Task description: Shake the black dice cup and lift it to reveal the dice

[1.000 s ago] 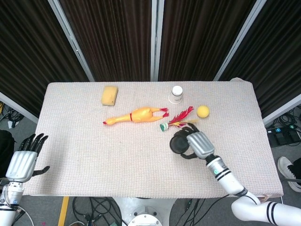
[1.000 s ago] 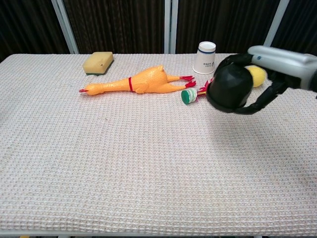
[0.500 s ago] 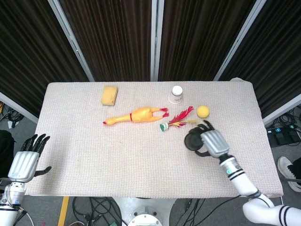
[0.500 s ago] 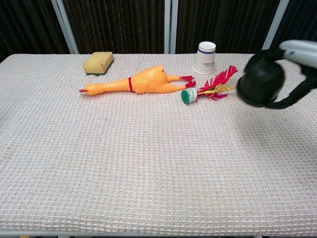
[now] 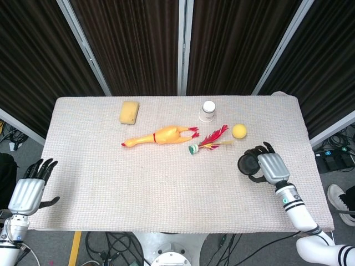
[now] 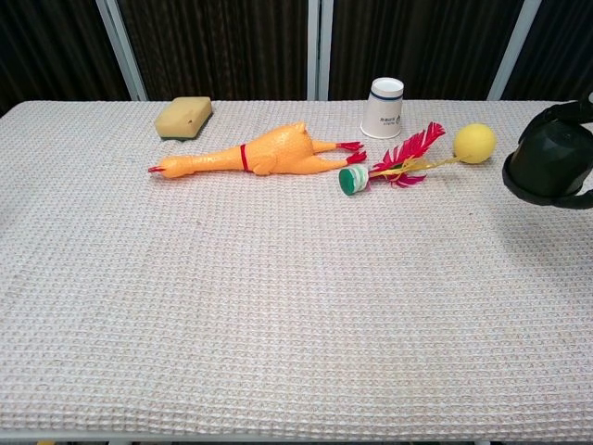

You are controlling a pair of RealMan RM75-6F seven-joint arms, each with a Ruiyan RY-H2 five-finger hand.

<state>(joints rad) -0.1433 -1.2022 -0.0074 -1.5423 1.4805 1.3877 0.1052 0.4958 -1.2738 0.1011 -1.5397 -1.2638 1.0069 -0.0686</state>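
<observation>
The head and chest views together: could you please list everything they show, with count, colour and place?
black dice cup: one, black, held above the table's right side; no dice visible.
sponge: one, yellow, far left of the table.
rubber chicken: one, yellow-orange with red feet, lying on its side near the middle.
paper cup: one, white, upside down at the far edge, right of centre.
shuttlecock: one, red and yellow feathers with a green and white base, lying right of the chicken.
ball: one, yellow, right of the feathers.
table: one, covered in off-white woven cloth.
left hand: silver with black fingers, off the table's left edge, holding nothing.
right hand: silver, grips the dice cup.
</observation>
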